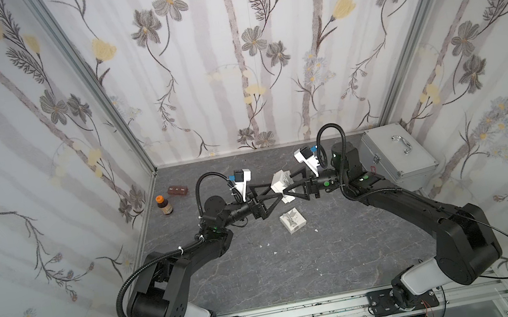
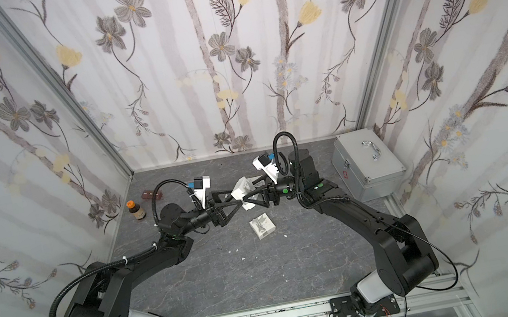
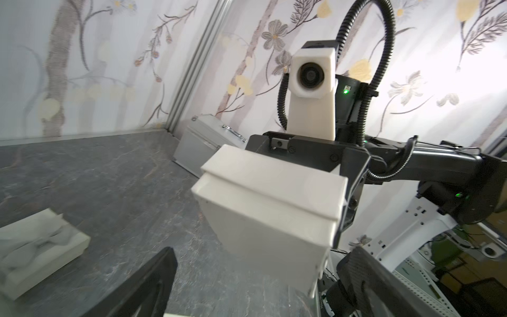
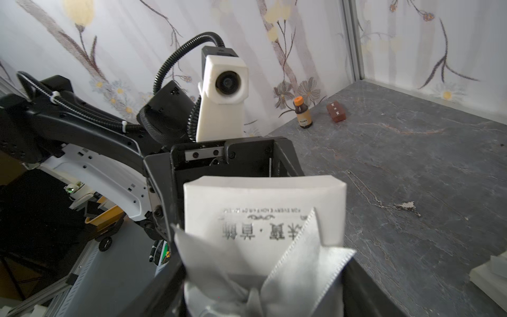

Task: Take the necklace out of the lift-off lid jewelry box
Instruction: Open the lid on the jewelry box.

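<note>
The two arms meet in mid-air over the far half of the grey bench (image 1: 266, 277). The right jaws grip a white box (image 1: 279, 180) held aloft, its printed, ribboned face toward the right wrist camera. The left jaws stand wide and empty at the box's opposite end; contact cannot be told. Another white box (image 1: 292, 222) sits on the bench nearer the robot. The necklace (image 4: 406, 205) lies out on the bench, apart from both boxes, its chain drawn nearly straight with the pendant at one end. Any pick-up would likely fall to the free left jaws, closing across the chain.
</note>
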Robot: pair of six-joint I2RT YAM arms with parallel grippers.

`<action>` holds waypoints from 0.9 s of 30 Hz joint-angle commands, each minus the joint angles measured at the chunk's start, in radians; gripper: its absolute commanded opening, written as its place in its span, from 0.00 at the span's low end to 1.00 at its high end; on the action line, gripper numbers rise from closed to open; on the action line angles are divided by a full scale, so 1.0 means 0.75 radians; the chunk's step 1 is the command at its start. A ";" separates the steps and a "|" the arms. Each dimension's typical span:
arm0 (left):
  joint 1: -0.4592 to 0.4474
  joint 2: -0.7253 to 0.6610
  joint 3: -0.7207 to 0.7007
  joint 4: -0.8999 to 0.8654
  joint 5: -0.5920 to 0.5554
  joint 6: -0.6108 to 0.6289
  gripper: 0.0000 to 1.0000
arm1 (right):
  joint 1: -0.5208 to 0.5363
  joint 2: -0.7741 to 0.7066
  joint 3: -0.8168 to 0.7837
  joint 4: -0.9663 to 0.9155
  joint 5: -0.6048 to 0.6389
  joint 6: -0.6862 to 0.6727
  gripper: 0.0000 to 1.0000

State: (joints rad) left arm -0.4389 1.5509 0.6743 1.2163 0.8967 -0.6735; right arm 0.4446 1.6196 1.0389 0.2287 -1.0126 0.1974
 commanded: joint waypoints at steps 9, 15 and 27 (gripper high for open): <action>-0.028 0.005 0.053 0.258 0.111 -0.163 0.91 | -0.056 -0.010 -0.165 0.787 -0.277 0.498 0.65; -0.064 -0.018 0.091 0.258 0.142 -0.164 0.91 | -0.086 0.072 -0.236 1.426 -0.343 0.993 0.63; -0.092 -0.025 0.111 0.230 0.110 -0.151 0.83 | -0.093 0.231 -0.224 2.019 -0.368 1.475 0.61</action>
State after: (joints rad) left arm -0.5068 1.5455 0.7498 1.3640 0.9817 -0.7856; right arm 0.3737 1.7836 0.8642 1.5478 -1.2930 1.2083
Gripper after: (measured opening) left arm 0.836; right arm 0.687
